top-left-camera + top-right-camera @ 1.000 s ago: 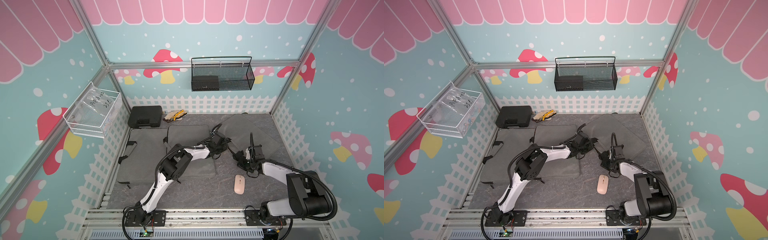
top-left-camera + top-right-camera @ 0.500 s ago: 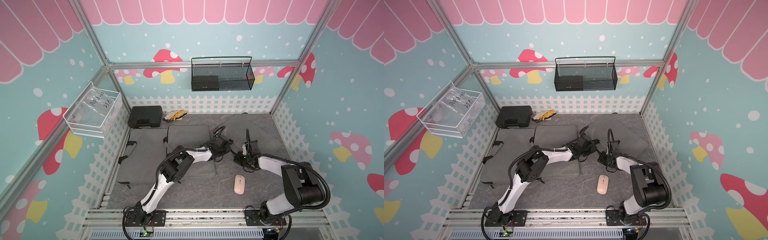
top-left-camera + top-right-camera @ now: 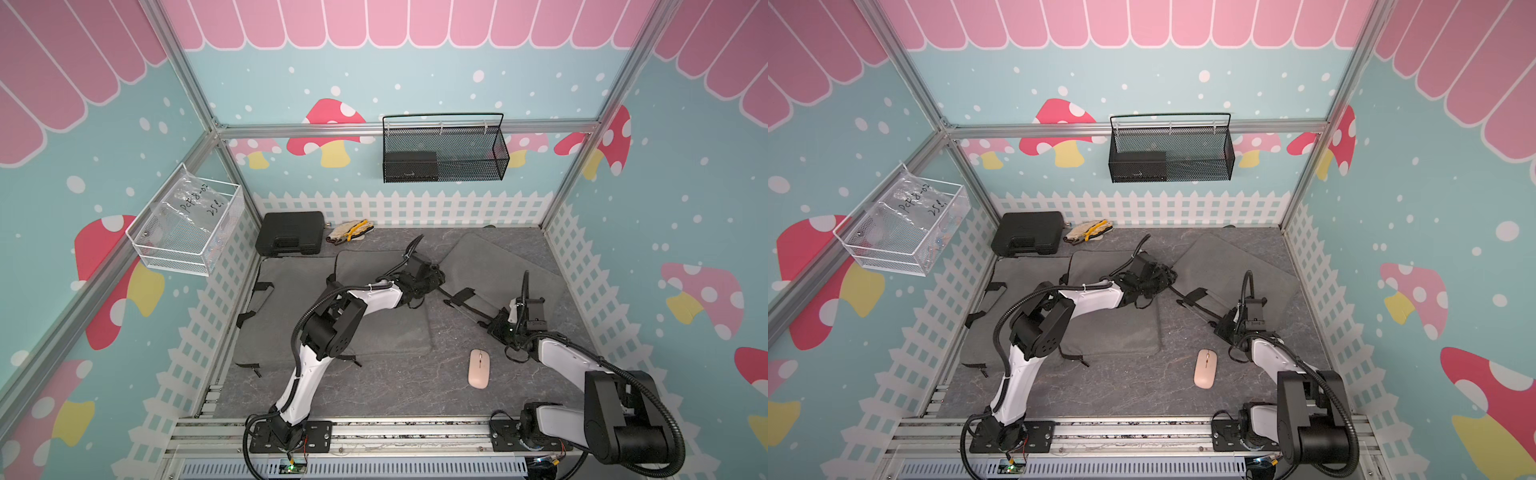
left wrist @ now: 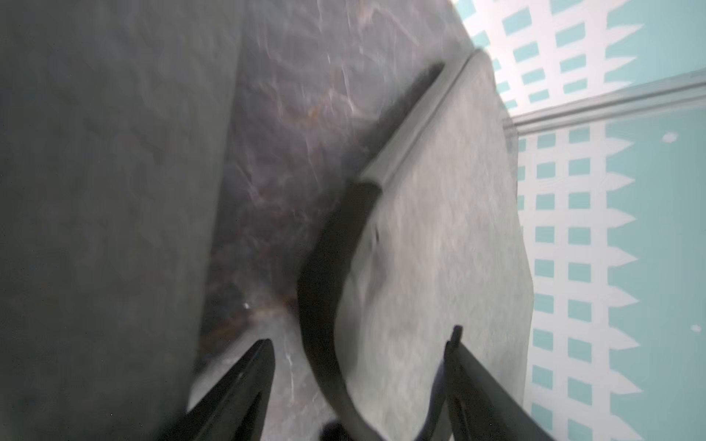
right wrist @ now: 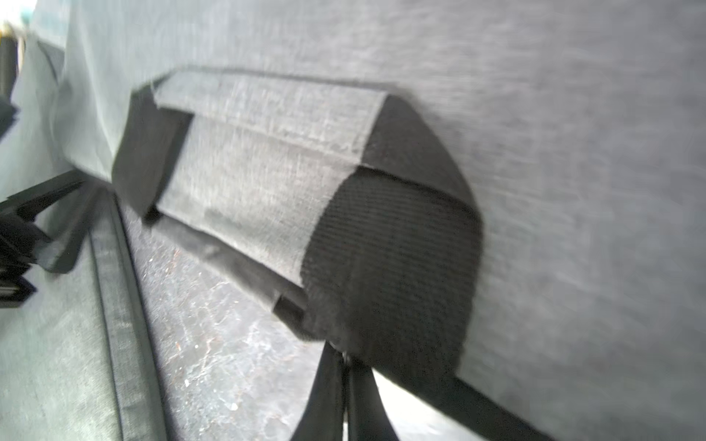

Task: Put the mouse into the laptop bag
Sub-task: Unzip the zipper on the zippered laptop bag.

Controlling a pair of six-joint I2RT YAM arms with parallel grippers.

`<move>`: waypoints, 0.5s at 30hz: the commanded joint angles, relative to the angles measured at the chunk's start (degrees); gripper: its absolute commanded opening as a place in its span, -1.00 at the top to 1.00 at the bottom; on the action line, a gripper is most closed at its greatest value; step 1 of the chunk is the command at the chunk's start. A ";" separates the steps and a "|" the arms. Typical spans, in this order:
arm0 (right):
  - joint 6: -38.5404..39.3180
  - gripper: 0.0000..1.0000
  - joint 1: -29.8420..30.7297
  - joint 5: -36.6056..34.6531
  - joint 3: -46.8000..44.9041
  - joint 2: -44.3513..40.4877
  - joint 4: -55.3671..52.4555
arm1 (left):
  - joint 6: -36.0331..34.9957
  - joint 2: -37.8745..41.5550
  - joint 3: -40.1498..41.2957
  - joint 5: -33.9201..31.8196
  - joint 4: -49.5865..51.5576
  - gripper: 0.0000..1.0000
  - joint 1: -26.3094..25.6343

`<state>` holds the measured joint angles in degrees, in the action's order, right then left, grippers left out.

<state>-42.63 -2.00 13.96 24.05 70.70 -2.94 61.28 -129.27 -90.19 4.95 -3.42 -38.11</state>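
On the left wall hangs a white wire basket (image 3: 187, 232) w/ a clear plastic bag inside. Next, along the back of the desk (image 3: 395, 386): a black case (image 3: 291, 237), then work gloves (image 3: 349, 231). Flat grey sleeves (image 3: 291, 299) lie in front of those, w/ the left arm reaching across them. A black mesh basket (image 3: 442, 149) hangs on the back wall.

The left tool (image 3: 434, 277) sits at the left corner of the laptop bag (image 3: 498, 266), which lies skewed to the desk edges. In the wrist view the left tool (image 4: 361, 336) is released, jaws wide. A black strap (image 4: 324, 286) runs btwn the fingers, unpinched, beside the bag (image 4: 439, 229).

The mouse (image 3: 478, 368), pink, lies on bare desk near the front, right of centre, outside the bag and apart from both tools (image 3: 1204, 368). Its long axis runs approx front-to-back, wheel end toward the back wall.

The right tool (image 3: 492, 328) is at the bag's near edge. In its wrist view the right tool (image 5: 344, 359) is clenched, fingers pressed together just under the handle (image 5: 267, 183) webbing. Can't tell whether anything thin is caught.
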 commanded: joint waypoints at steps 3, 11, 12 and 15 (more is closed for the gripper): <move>2.03 1.00 -1.69 1.24 -1.38 -2.06 -1.11 | -1.31 -6.15 -5.08 3.05 3.15 -0.49 0.11; 2.47 1.00 -0.97 4.75 -0.21 -2.23 -0.06 | -0.53 -10.96 -9.82 6.21 3.71 -0.45 -1.20; 2.47 1.00 -0.30 4.89 0.13 -2.19 0.04 | -0.54 -11.08 -9.99 6.28 3.56 -0.30 -1.34; 1.42 1.00 3.72 4.18 1.36 -1.27 1.04 | -0.65 -11.92 -11.21 6.80 3.56 0.41 -1.96</move>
<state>-41.17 -1.72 15.77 23.40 69.25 -3.31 61.01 -138.58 -100.07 9.85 -2.37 -38.87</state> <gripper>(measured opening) 0.046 0.362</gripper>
